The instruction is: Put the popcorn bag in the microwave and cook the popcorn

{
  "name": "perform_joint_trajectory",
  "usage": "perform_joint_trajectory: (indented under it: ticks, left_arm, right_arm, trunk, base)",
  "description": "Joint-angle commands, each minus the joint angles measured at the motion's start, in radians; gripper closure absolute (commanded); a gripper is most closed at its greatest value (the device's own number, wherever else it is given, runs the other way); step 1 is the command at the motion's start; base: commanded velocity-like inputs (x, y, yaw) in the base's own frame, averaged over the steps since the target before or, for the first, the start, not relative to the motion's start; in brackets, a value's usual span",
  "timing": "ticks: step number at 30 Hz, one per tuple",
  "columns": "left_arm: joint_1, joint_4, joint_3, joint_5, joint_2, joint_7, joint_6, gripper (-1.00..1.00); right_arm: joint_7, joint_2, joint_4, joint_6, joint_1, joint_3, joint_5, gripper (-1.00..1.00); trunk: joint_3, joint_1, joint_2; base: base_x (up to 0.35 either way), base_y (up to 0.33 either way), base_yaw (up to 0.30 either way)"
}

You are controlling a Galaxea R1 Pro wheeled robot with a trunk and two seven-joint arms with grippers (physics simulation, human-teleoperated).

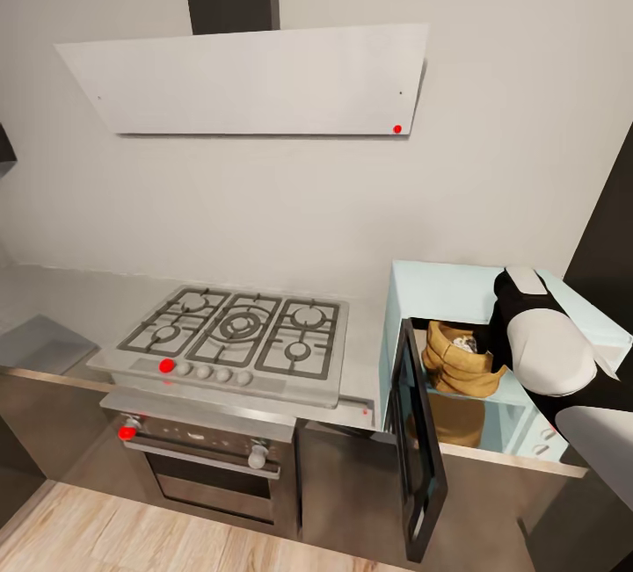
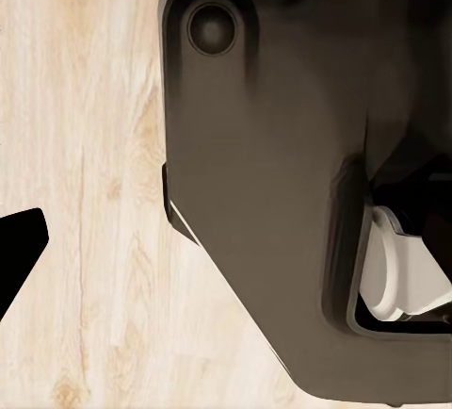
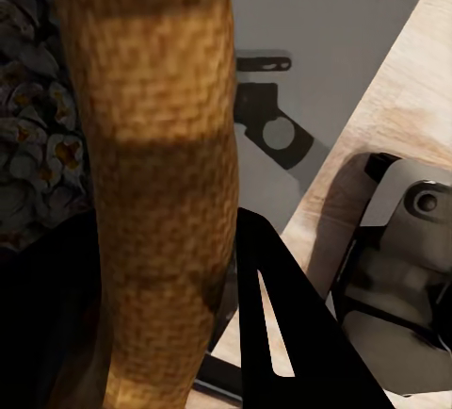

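The pale mint-blue microwave point(image 1: 440, 286) stands on the grey countertop point(image 1: 53, 300) at the right, its dark glass door point(image 1: 418, 458) swung wide open. The mustard-yellow popcorn bag point(image 1: 457, 361) is inside the cavity, with pale popcorn point(image 1: 463, 343) showing in its mouth. My right arm point(image 1: 541, 348) reaches into the cavity and its wrist hides the gripper there. In the right wrist view the bag's rolled rim point(image 3: 160, 145) runs between the black fingers point(image 3: 273, 315), which are shut on it, with popcorn point(image 3: 38, 145) beside the rim. A left fingertip point(image 2: 19, 249) shows over wooden floor; the gripper is open.
A gas hob point(image 1: 237, 330) with black grates lies left of the microwave, above a built-in oven point(image 1: 207, 467). A white extractor hood point(image 1: 255, 80) hangs on the wall. The open door juts out over the floor. The robot's dark base point(image 2: 273, 192) is below the left gripper.
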Motion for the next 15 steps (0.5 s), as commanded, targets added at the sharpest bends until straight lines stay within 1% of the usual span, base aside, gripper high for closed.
perform_joint_trajectory:
  ticks: [1, 8, 9, 15]
  left_arm:
    - [0.000, -0.002, 0.001, 0.000, 0.000, 0.001, -0.001, -1.00]
    - [0.000, -0.002, 0.001, 0.000, 0.000, 0.001, -0.001, -1.00]
    - [0.000, -0.002, 0.001, 0.000, 0.000, 0.001, -0.001, -1.00]
    - [0.000, -0.002, 0.001, 0.000, 0.000, 0.001, -0.001, -1.00]
  right_arm:
    - [-0.007, 0.000, -0.001, 0.010, -0.001, -0.002, -0.004, 1.00]
    - [-0.006, -0.001, -0.001, 0.010, -0.001, -0.002, -0.004, 1.00]
    - [-0.006, -0.001, -0.001, 0.010, -0.001, -0.002, -0.004, -1.00]
    - [-0.007, -0.001, -0.001, 0.010, -0.001, -0.002, -0.004, -1.00]
  trunk:
    - [-0.002, 0.001, -0.002]
    - [-0.002, 0.001, -0.002]
    - [-0.002, 0.001, -0.002]
    - [-0.002, 0.001, -0.002]
  base:
    - [0.003, 0.000, 0.000]
    - [0.000, 0.000, 0.000]
    - [0.000, 0.000, 0.000]
    - [0.000, 0.000, 0.000]
